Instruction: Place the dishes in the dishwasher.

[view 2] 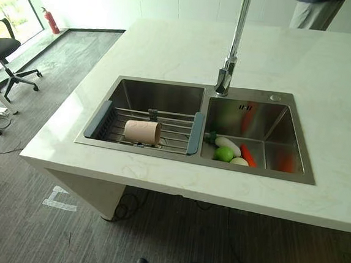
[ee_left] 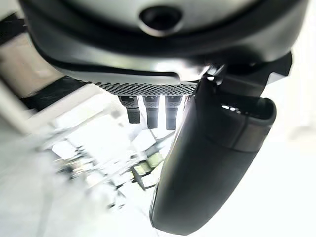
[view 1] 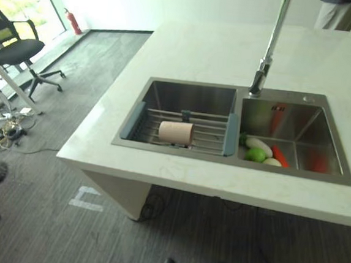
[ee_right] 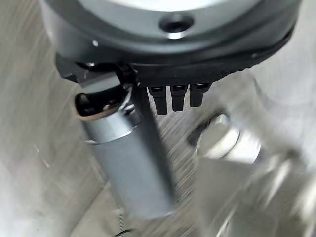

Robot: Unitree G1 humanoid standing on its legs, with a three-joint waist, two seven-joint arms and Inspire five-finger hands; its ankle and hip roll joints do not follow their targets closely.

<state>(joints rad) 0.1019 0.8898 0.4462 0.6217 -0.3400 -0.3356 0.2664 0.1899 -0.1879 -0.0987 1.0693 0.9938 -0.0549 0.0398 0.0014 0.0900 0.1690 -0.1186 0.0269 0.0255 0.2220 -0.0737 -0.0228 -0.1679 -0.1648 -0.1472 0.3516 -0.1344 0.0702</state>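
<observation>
Left eye view: a steel double sink (view 1: 287, 120) is set into a pale counter (view 1: 195, 47). In the sink's left basin a wire rack (view 1: 164, 119) with grey end pieces spans the bowl, and a beige cup (view 1: 175, 132) lies on its side on the rack, its long axis running along the sink's length and its open mouth facing the right basin. In the right basin's near left corner lie a white vegetable (view 1: 258, 144), a green fruit (view 1: 256, 154) and a carrot (view 1: 279, 155), close together. A tall faucet (view 1: 267, 53) rises at the sink's back rim, between the basins. An office chair (view 1: 14, 46) stands on the grey floor well left of the sink.

Right eye view: the same layout; the cup (view 2: 142, 132) lies flat, mouth toward the right basin.

Left wrist view: the left hand (ee_left: 207, 163) points about level with fingers (ee_left: 150, 111) straight, holding nothing.

Right wrist view: the right hand (ee_right: 133, 163) has straight fingers (ee_right: 177, 98), empty.
</observation>
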